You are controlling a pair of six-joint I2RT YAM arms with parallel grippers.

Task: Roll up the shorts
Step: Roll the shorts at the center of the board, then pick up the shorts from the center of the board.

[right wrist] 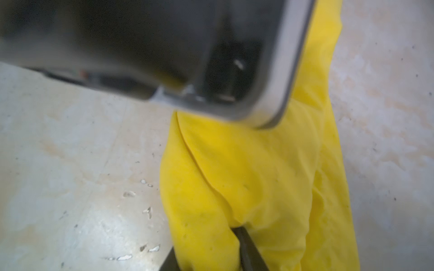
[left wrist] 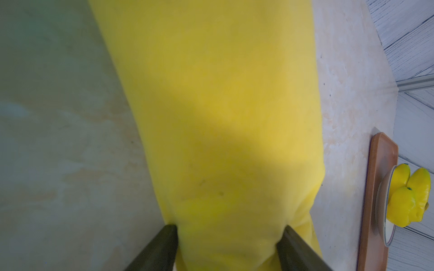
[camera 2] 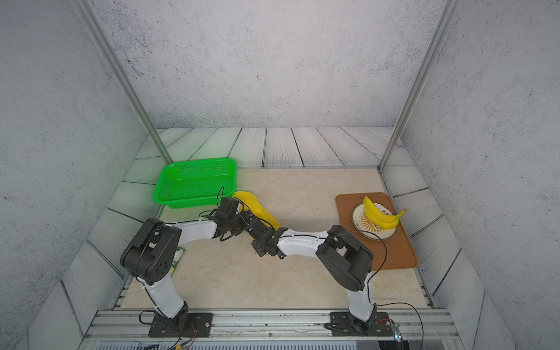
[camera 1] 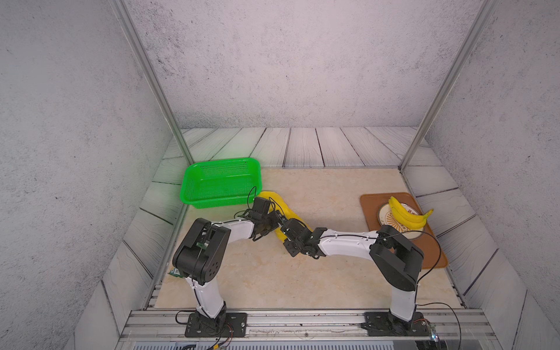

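Observation:
The shorts are a long bright yellow bundle lying on the beige mat just in front of the green basket; both wrists hide its middle in both top views. My left gripper straddles the bundle, and its two dark fingertips press into the bundle's sides, squeezing it narrower. My right gripper is shut on a fold of the yellow cloth at the bundle's near end. In a top view the left gripper and the right gripper nearly touch. No drawstring or labels show.
A green basket stands at the back left, touching the shorts' far end. At the right a brown tray carries a plate with yellow bananas. A small green packet lies under the left arm. Metal posts stand at the back corners.

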